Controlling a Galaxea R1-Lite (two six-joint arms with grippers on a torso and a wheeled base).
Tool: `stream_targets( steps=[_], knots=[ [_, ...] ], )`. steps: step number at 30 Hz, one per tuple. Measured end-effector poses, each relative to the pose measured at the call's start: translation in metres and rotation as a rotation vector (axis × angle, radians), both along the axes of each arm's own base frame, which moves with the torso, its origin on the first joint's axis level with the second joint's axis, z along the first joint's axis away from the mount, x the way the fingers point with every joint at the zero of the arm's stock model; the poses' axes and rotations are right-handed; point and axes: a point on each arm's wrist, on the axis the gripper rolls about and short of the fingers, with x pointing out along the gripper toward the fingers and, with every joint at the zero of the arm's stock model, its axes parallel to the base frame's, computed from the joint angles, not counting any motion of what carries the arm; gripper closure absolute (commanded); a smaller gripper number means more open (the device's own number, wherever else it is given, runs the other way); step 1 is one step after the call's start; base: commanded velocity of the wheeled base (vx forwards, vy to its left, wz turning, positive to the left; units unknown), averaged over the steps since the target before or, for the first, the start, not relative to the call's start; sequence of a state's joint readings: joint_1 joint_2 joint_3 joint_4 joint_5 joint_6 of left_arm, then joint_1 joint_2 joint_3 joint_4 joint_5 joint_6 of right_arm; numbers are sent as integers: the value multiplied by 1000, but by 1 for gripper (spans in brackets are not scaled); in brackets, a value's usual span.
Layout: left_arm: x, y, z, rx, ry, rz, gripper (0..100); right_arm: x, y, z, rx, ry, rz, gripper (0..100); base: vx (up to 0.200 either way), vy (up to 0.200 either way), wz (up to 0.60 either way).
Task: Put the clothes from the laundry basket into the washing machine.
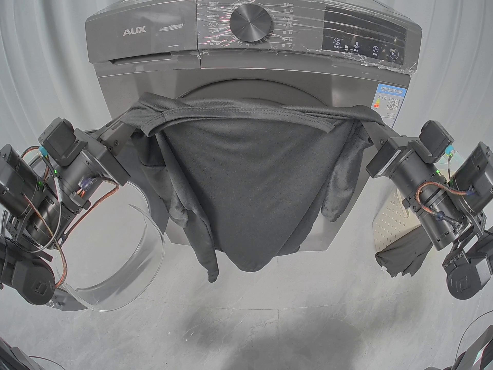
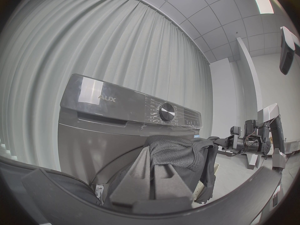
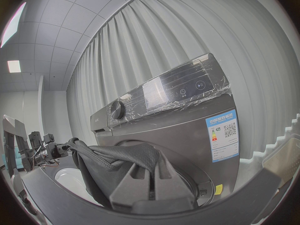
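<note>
Where the pale grey floor [image 1: 154,309] meets a pleated white curtain [image 1: 36,52], one grey washer [image 1: 257,73] stands facing the robot. It has one dial [image 1: 250,22] at twelve o'clock on its film-wrapped panel. Its one clear door [image 1: 120,263] hangs swung out at about eight o'clock of the drum mouth. A dark shirt [image 1: 251,181] is stretched across that mouth and covers most of it. The shirt's top hem runs taut from ten o'clock to two o'clock, and its body sags to a point at six o'clock, clear of the floor. The left gripper [image 1: 127,123] is clamped on the shirt's corner at ten o'clock; the left wrist view shows cloth bunched over its closed fingers [image 2: 137,178]. The right gripper [image 1: 371,128] is clamped on the opposite corner at two o'clock, with cloth likewise pinched between its fingers [image 3: 134,182]. One white perforated basket [image 1: 393,217] stands on the floor at four o'clock of the washer, just beside its side wall and under the right arm. A second dark garment [image 1: 405,258] hangs over the basket's near rim. Bare floor lies at six o'clock, between shirt and robot, and the door's edge sits close under the left arm. Count: one washer, one door, one dial, one basket, two garments, two grippers.
</note>
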State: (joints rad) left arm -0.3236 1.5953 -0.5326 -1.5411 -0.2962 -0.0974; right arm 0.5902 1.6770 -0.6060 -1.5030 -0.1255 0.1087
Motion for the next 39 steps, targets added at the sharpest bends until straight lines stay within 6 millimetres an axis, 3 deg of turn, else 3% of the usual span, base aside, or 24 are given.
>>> stream_targets(
  steps=[29,39],
  knots=[
    [-1,-2,-6,9,24,-12,100,0,0,0,3,-1,1,100,0,0,0],
    [1,-12,-14,11,55,-25,100,-6,2,-23,-50,80,19,100,0,0,0]
  ],
)
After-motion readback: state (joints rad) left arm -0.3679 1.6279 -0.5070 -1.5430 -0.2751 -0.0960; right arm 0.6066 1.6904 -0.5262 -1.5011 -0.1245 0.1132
